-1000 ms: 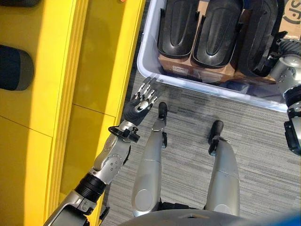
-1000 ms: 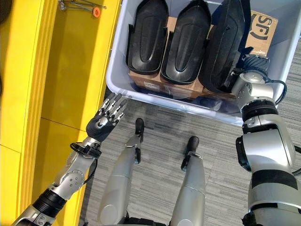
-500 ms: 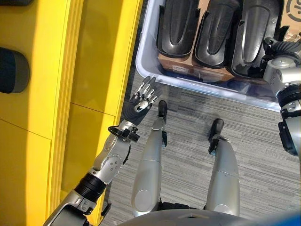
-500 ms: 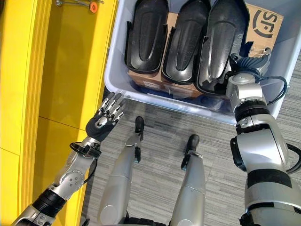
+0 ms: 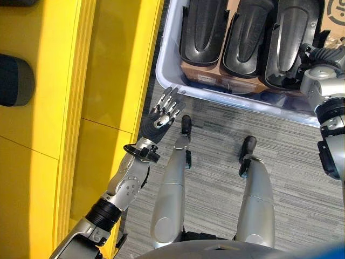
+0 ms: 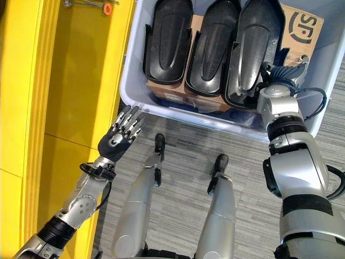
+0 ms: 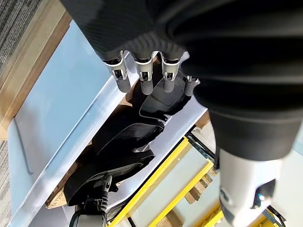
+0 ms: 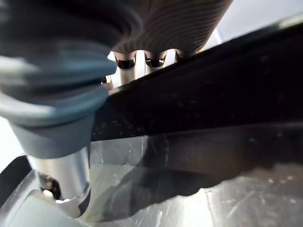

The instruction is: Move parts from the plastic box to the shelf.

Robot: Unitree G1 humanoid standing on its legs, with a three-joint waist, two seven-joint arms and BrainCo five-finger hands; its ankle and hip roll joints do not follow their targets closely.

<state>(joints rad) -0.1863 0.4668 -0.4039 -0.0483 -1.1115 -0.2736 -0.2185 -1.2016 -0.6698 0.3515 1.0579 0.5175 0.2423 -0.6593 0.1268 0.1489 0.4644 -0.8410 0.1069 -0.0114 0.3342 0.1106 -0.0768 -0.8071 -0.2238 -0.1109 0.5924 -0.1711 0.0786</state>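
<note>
The right robot hand (image 6: pixel 281 73), grip state indeterminate, sits at the rightmost black part (image 6: pixel 253 48), whose long axis runs away from the robot, while the left robot hand (image 6: pixel 119 135) stays outside the plastic box (image 6: pixel 132 65) with fingers straight.

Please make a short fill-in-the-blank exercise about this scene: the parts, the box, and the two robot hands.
1. The plastic box holds ___ black parts side by side.
2. The shelf beside the box is ___ in colour.
3. The left robot hand is ___, holding nothing.
4. The right robot hand is at the ___ part in the row.

Missing words: three; yellow; open; rightmost
</note>
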